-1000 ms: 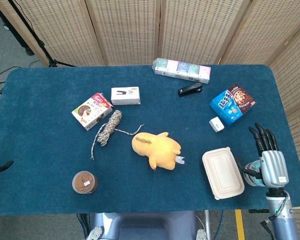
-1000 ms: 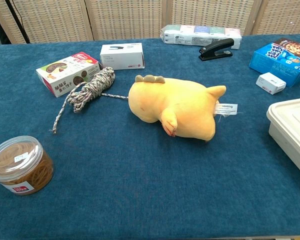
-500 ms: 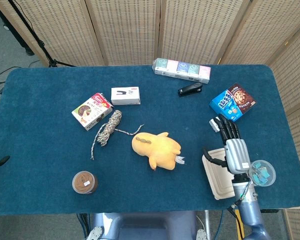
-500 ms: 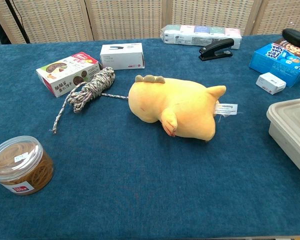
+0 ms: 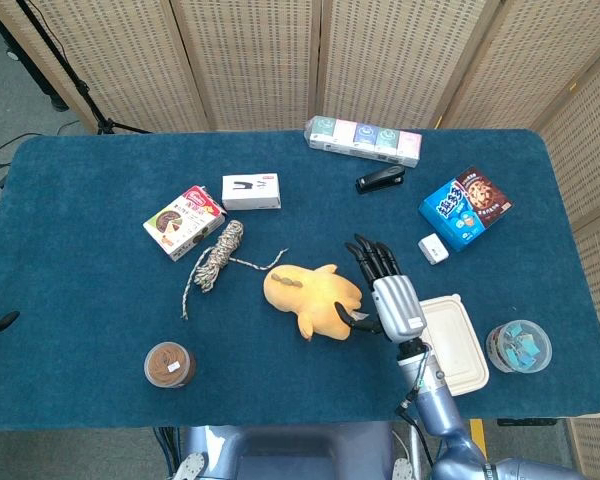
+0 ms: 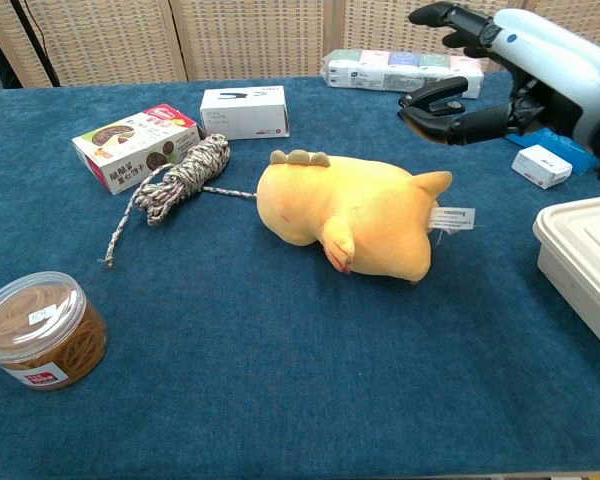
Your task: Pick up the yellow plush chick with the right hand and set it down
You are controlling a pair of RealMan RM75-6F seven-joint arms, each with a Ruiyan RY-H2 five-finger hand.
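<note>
The right hand (image 5: 392, 292) hangs above the blue worktop (image 5: 100, 240) with its dark fingers (image 5: 375, 258) spread apart and nothing in them, the thumb reaching toward the left. In the chest view the same hand (image 6: 500, 75) enters from the upper right, cut off at the frame edge, so its wrist and arm are hidden there. The left hand shows only its fingertips, at the left edge of the head view.

The yellow plush chick (image 5: 312, 296) lies on its side near the middle of the worktop, just to the left of the right hand. From the head view the thumb looks to reach the chick's tail end with its white tag, but the chest view shows the hand raised above and behind the chick (image 6: 352, 213), apart from it.

Just to the right of the hand lies a pale lidded container (image 5: 452, 338), partly covered by the wrist. Farther right stands a small clear tub (image 5: 518, 345) of blue clips. Behind the hand sit a small white box (image 5: 432, 248), a blue cookie box (image 5: 465, 208) and a black stapler (image 5: 380, 179).

To the chick's left lies a coil of rope (image 5: 216, 256).
</note>
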